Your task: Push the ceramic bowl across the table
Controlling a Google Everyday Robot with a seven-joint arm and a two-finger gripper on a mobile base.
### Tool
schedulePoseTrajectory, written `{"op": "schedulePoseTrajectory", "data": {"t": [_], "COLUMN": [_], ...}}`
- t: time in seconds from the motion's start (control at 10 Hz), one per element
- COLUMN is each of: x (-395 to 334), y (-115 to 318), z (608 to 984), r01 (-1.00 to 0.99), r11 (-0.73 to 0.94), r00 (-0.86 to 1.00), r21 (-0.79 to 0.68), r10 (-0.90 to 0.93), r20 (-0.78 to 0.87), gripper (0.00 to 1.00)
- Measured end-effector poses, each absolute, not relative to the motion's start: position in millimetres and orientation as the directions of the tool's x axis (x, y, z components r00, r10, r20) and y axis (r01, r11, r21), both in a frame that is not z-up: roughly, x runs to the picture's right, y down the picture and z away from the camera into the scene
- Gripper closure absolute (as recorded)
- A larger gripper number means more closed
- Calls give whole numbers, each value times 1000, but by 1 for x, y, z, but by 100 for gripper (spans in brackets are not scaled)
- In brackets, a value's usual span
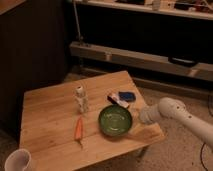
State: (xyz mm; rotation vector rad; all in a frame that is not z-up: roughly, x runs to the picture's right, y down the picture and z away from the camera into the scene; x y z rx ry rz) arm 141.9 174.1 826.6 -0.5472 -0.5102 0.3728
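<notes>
The ceramic bowl (115, 120) is a shallow, glossy green dish near the front right of the small wooden plank table (50, 107). My white arm reaches in low from the right. Its gripper (143, 116) sits just above the table top at the bowl's right rim, close to it or just touching it. I see nothing held in the gripper.
An orange carrot (78, 129) lies left of the bowl. A small white bottle (81, 99) stands behind the carrot. A blue and white packet (121, 97) lies behind the bowl. A white cup (17, 161) is at the front left corner. Dark shelving runs along the back.
</notes>
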Motion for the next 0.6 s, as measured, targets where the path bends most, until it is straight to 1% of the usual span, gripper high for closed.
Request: {"op": "schedulePoseTrajectory", "data": {"t": [0.3, 0.6], "x": [135, 139], "y": [179, 168], "z": [832, 828], "r01": [-178, -209], "r11": [781, 781], "r00": [823, 808], "r21": [-598, -588], "r10": [451, 477], "r20": [344, 346], "gripper": [20, 20]}}
